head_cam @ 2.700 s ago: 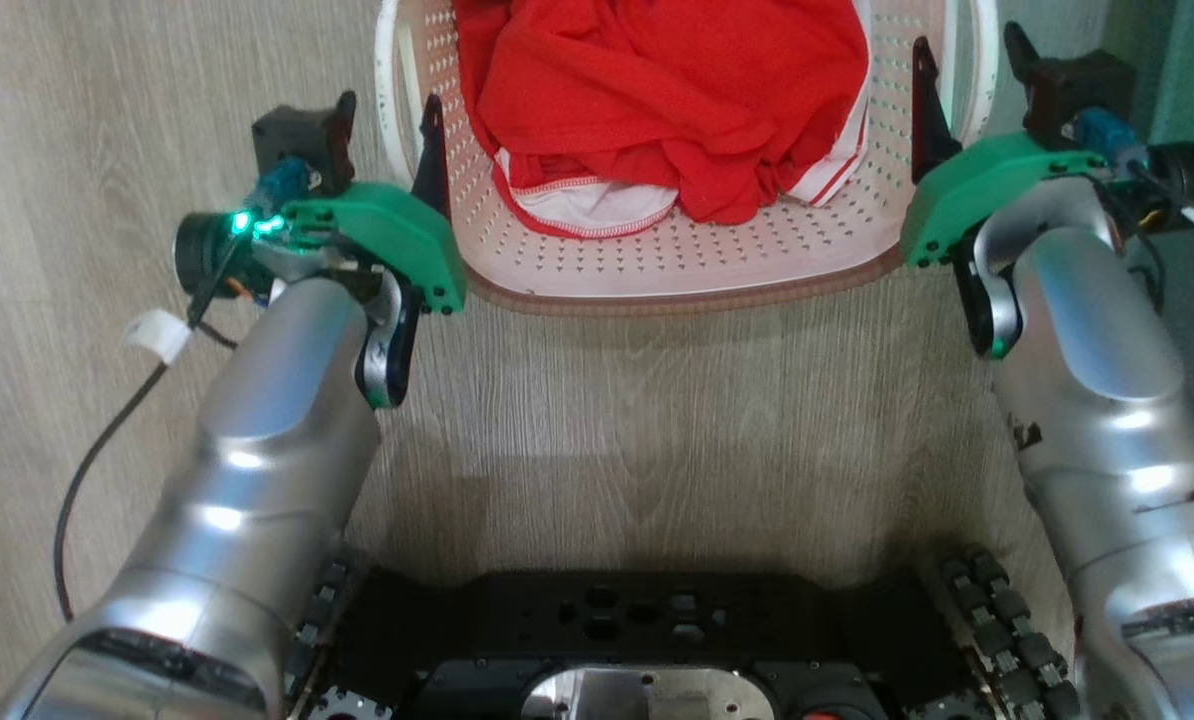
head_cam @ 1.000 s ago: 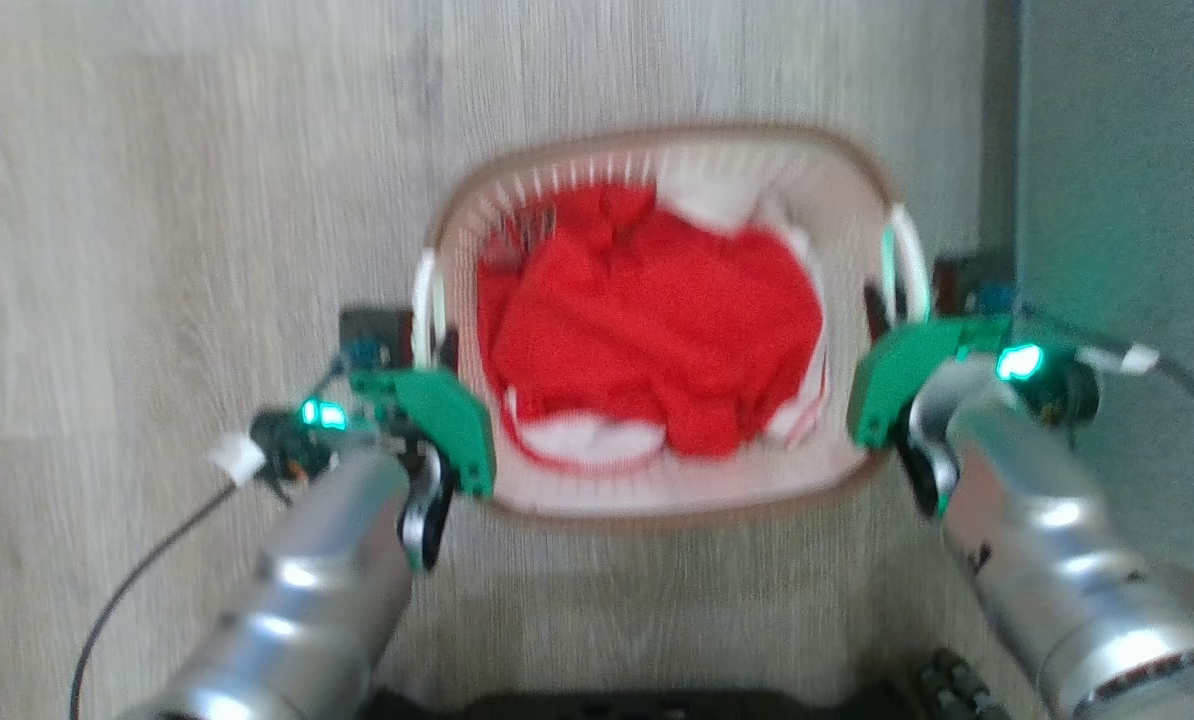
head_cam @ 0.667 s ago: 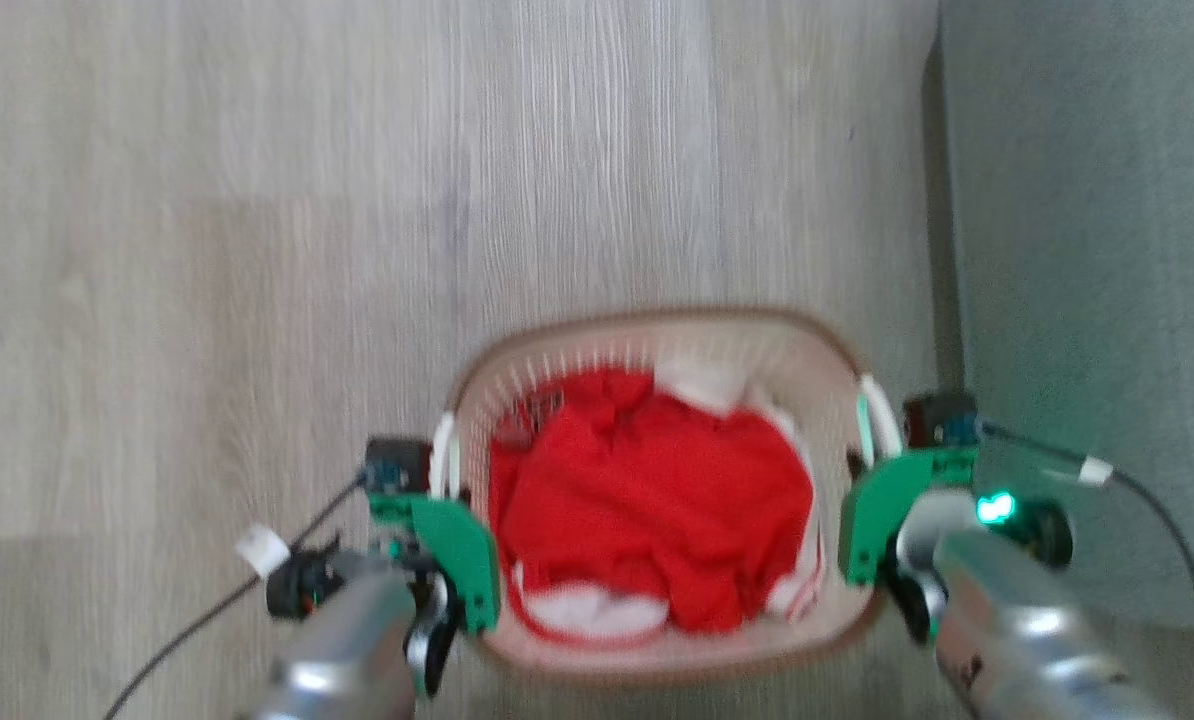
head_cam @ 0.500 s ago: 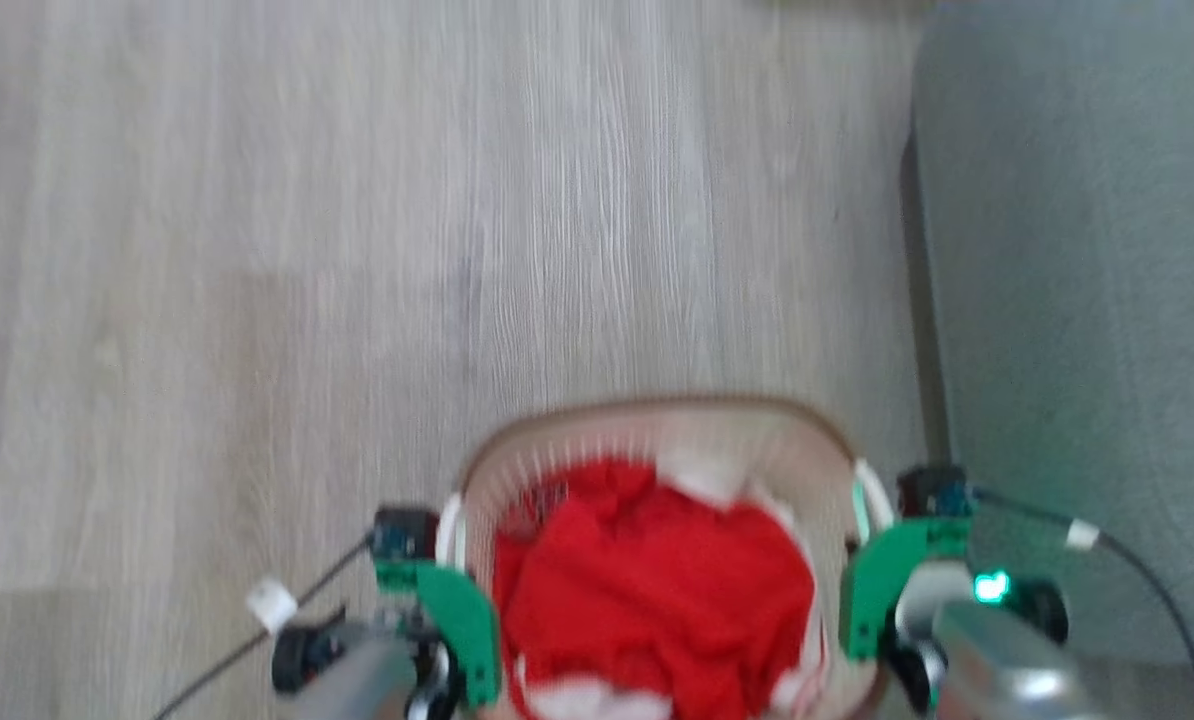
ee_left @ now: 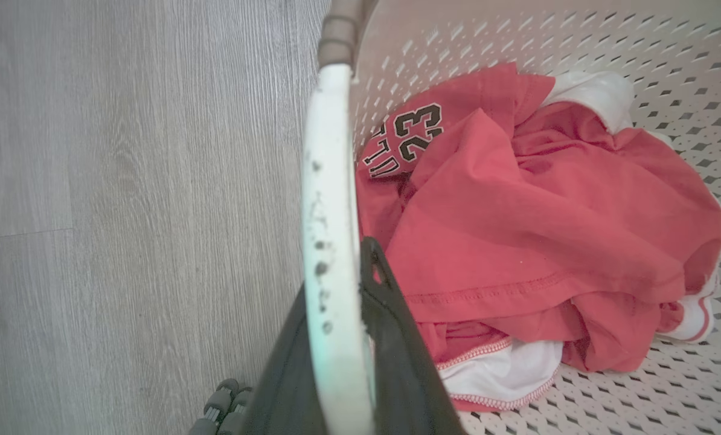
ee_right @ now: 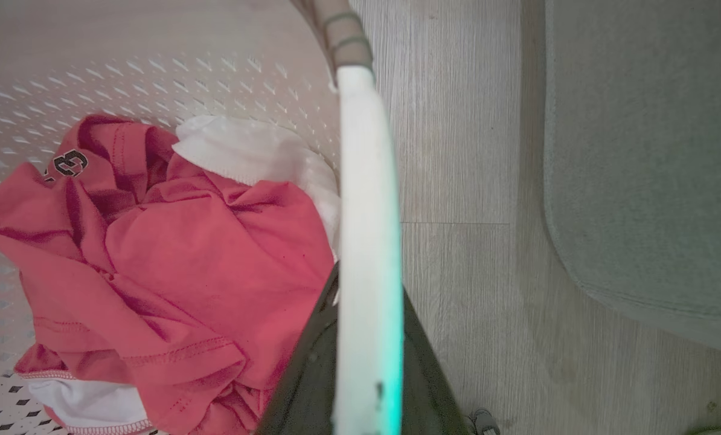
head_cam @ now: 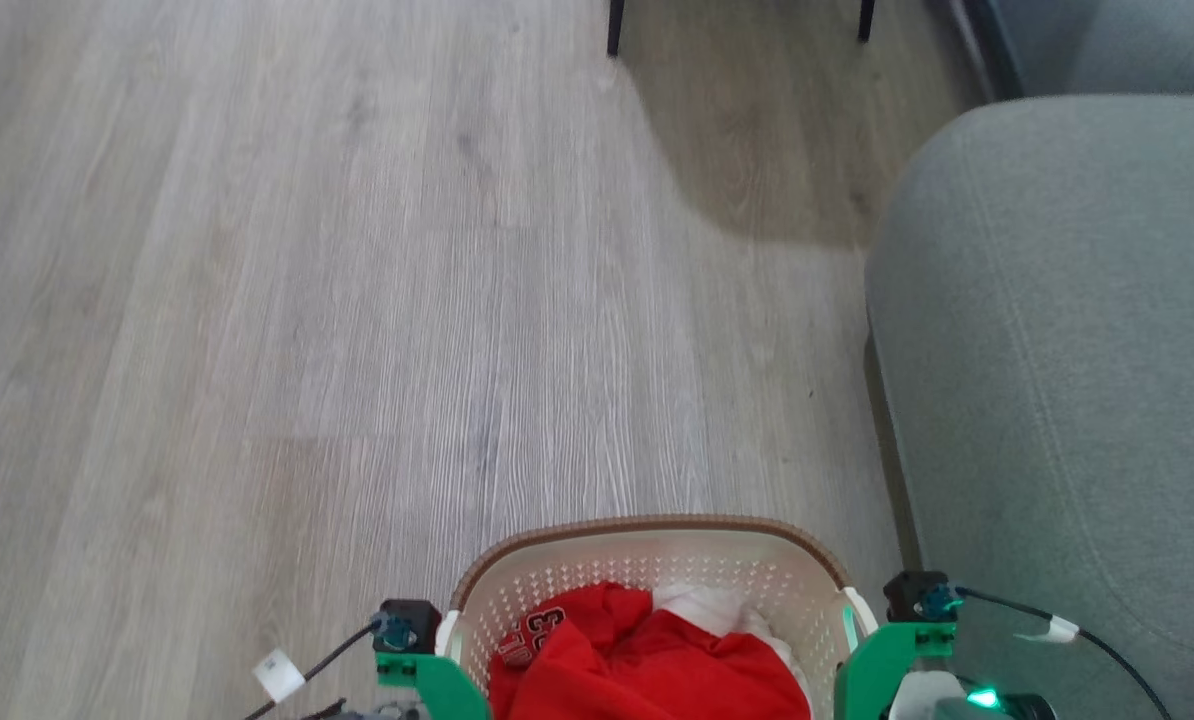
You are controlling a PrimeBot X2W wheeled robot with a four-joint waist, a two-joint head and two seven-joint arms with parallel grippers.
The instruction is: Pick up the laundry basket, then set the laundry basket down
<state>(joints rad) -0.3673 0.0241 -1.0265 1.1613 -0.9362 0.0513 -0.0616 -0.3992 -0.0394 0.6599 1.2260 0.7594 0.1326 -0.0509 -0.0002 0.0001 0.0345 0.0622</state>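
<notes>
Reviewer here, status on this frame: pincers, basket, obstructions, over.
Left pincer shut on left handle, right pincer shut on right handle. Laundry basket held between them, clothes inside. Grey sofa close on its right.

You see a cream laundry basket (head_cam: 597, 580), brown woven rim (head_cam: 657, 522), red shirt (ee_left: 517, 211) with black numbers, grey wood-grain floor (head_cam: 307, 300).

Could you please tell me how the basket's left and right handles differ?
The left handle is speckled with dark marks; the right handle looks nearly clean. The right handle carries a teal glow; the left only a faint tint. Wood floor lies beside the left, a grey sofa beyond the right. Both are white, clamped in the left gripper and right gripper respectively.
</notes>
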